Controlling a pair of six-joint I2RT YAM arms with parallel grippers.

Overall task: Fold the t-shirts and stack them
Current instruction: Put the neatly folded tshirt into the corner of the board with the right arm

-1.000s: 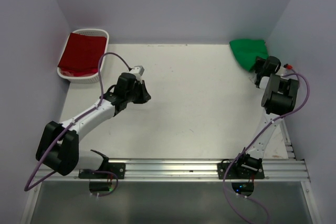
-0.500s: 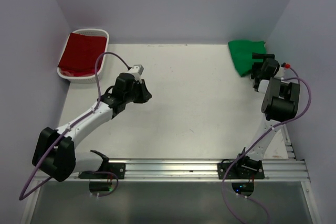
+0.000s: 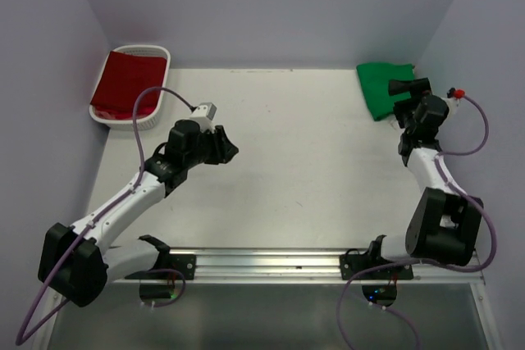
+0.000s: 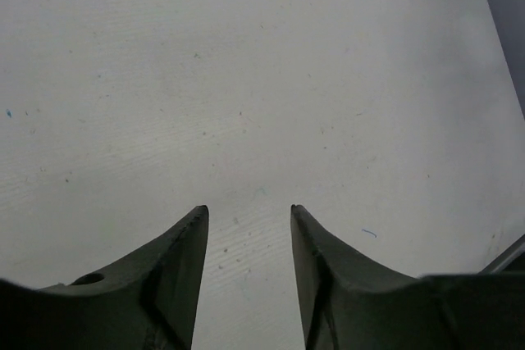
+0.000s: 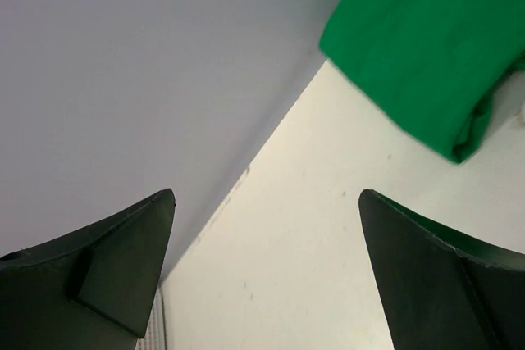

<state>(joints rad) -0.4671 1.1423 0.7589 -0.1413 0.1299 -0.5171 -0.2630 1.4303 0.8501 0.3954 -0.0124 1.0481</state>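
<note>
The bright green t-shirt [image 3: 377, 89] is lying folded into a compact bundle at the far right corner of the white worktop [image 3: 312, 170], close against the back wall. The dark red t-shirt [image 3: 125, 84] is sitting flat inside the white slatted basket [image 3: 162, 71] at the far left corner, well apart from the green one. The right claw [image 3: 395, 87] is lifting away from the green bundle's right edge. In the right wrist view its two dark fingers are standing wide apart with nothing between them, and the green cloth is lying ahead of the tips and off to one side. Neither fingertip is touching the cloth. The left claw [image 4: 246, 212] is hanging over bare worktop left of centre, between the basket and the middle of the surface, and it is pointing to the right. Its fingers are showing a narrower gap and are gripping nothing. The left wrist view is catching only a sliver of green at its top edge.
</note>
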